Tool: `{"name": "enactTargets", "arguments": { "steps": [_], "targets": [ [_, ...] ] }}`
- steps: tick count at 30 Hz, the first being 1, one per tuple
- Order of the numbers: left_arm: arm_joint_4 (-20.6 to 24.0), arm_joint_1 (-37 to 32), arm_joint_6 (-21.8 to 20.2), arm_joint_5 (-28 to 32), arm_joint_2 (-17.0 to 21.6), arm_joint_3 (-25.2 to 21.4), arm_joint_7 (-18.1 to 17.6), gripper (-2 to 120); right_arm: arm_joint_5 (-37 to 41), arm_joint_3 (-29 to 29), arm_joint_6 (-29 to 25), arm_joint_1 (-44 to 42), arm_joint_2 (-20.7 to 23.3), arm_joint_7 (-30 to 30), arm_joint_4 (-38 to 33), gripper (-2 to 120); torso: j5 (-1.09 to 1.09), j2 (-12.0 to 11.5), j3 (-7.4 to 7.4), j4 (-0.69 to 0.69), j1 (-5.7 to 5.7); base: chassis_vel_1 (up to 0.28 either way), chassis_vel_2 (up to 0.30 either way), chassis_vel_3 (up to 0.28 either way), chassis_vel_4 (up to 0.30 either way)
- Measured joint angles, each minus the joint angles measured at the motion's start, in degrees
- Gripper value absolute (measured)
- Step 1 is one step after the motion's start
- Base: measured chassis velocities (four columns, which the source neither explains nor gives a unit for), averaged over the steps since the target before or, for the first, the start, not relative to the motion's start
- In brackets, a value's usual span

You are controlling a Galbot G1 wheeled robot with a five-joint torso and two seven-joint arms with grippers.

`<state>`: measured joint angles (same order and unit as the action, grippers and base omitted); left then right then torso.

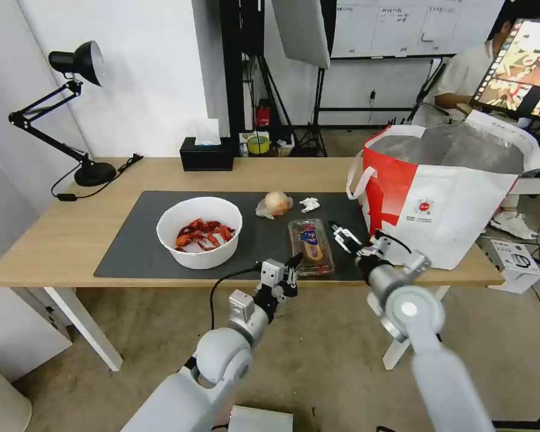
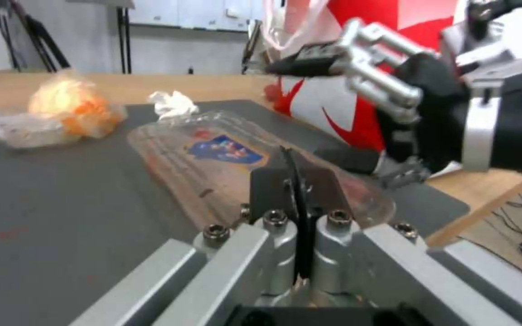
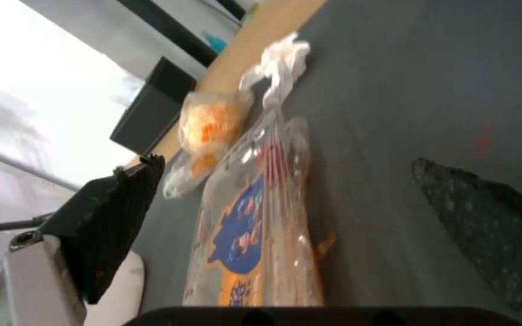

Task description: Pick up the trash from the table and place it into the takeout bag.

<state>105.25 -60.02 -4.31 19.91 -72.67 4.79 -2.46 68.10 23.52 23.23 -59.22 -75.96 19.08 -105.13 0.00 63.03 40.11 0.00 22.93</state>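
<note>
A black tissue box [image 1: 207, 154] with a white tissue standing out of its top sits at the far edge of the counter, just beyond the mat. A black articulated desk lamp [image 1: 72, 102] stands on the counter's far left corner, its round base [image 1: 95, 174] resting on the wood and its cord [image 1: 96, 183] trailing across the surface. Behind the counter rise black light stands and tripods [image 1: 309, 114], one carrying a pale softbox panel [image 1: 301, 29]. A whiteboard [image 1: 411, 27] hangs on the back wall. A monitor [image 1: 522, 69] glows at the far right. A small white cardboard box [image 1: 516, 264] lies on the concrete floor [image 1: 318, 360], and 1 pale bin [image 1: 0, 399] stands at the lower left.
</note>
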Motion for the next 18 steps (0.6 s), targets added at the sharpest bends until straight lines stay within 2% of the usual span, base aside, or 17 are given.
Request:
{"name": "enactTargets", "arguments": {
  "steps": [12, 18],
  "targets": [
    [-3.36, 0.11, 1.98, -2.15, -0.18, 0.66, 1.91, 0, 1.18, -0.56, 3.16, 1.12, -4.48, 2.48, 1.43, 100, -0.01, 0.00, -0.01, 0.00, -0.01, 0.000, 0.000, 0.000, 0.000],
    [-4.21, 0.05, 2.49, -2.75, -0.35, 0.72, 2.53, 0, 1.76, -0.88, 4.35, 2.33, -4.91, 3.67, 2.27, 100, -0.01, 0.00, -0.01, 0.00, -0.01, 0.000, 0.000, 0.000, 0.000]
  ]
}}
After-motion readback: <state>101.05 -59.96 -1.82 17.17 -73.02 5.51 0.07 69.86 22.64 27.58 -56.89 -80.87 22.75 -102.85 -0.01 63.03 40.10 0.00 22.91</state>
